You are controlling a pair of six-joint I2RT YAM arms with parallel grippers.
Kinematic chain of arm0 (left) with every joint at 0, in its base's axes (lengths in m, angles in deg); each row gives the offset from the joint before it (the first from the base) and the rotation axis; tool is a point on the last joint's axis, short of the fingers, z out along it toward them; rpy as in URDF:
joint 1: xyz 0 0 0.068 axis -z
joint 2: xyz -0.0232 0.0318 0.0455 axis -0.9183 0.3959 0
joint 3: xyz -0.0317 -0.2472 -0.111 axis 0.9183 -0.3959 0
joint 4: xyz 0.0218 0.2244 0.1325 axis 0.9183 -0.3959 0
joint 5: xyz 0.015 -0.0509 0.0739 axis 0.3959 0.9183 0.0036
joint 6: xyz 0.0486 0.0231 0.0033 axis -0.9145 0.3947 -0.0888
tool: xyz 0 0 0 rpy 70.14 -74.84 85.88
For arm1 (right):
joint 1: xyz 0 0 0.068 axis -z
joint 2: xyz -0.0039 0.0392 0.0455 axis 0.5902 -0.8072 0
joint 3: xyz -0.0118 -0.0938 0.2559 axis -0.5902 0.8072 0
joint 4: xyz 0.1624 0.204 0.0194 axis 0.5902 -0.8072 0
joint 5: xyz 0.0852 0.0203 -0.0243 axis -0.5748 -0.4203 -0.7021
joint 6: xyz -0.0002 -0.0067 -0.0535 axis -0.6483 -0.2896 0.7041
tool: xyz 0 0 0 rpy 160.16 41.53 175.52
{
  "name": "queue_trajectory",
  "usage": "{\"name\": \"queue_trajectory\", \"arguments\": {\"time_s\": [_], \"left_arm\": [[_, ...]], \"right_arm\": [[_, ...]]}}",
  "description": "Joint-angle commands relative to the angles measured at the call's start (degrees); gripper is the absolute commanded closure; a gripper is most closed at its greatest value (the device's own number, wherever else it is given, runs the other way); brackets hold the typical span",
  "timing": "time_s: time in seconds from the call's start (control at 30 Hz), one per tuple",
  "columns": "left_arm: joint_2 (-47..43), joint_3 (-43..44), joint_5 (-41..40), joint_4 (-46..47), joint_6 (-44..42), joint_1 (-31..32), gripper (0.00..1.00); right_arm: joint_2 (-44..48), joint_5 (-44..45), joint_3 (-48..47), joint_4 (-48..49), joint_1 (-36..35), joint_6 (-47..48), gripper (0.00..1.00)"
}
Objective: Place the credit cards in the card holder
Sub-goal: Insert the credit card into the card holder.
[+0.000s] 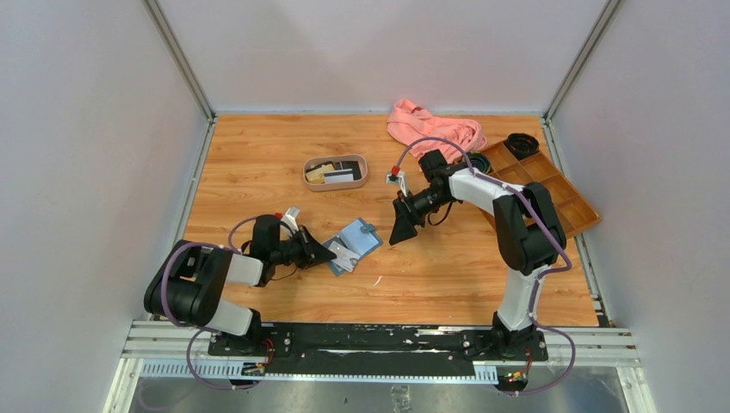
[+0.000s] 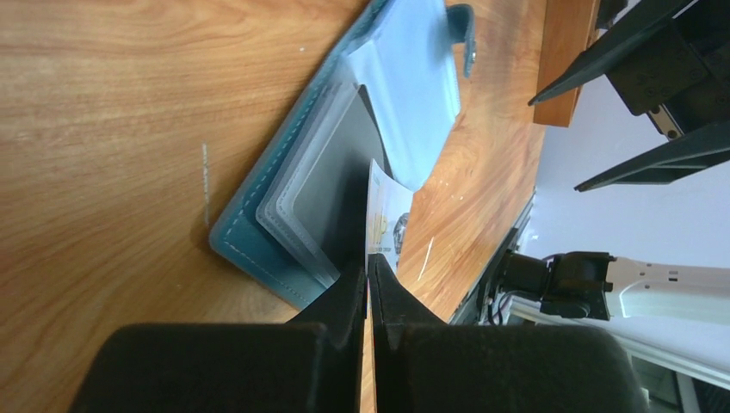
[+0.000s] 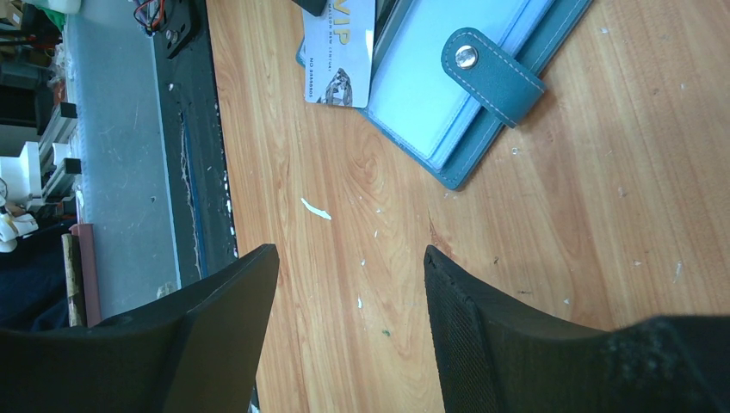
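The teal-blue card holder (image 1: 360,237) (image 2: 258,232) (image 3: 439,86) lies open on the wood table, its snap strap folded out. A dark card (image 2: 340,181) sits inside one of its clear sleeves. My left gripper (image 1: 330,253) (image 2: 368,268) is shut on the end of a white credit card (image 1: 344,259) (image 2: 389,211) (image 3: 340,60), which rests against the holder's near edge. More credit cards (image 1: 340,175) lie in the oval tray. My right gripper (image 1: 401,231) (image 3: 349,249) hovers open just right of the holder, with only bare table between its fingers.
The oval pinkish tray (image 1: 306,172) stands behind the holder. A pink cloth (image 1: 435,129) and a brown compartmented box (image 1: 551,185) are at the back right. A small white scrap (image 1: 377,280) (image 3: 315,209) lies near the front.
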Motion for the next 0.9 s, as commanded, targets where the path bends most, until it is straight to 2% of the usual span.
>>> {"name": "queue_trajectory", "arguments": {"time_s": [0.0,0.5,0.87], "left_arm": [[2.6,0.9,-1.1,0.4,0.2,-0.4,1.00],[0.6,0.0,-1.9,4.1,3.3,-2.4,1.00],[5.4,-1.6,-2.9,10.9,5.9,-2.6,1.00]], "right_arm": [[-0.9,0.3,0.6,-0.3,-0.1,-0.3,0.34],[-1.0,0.1,0.6,-0.3,-0.2,-0.2,0.34],[-1.4,0.1,0.6,-0.2,-0.2,-0.2,0.34]]}}
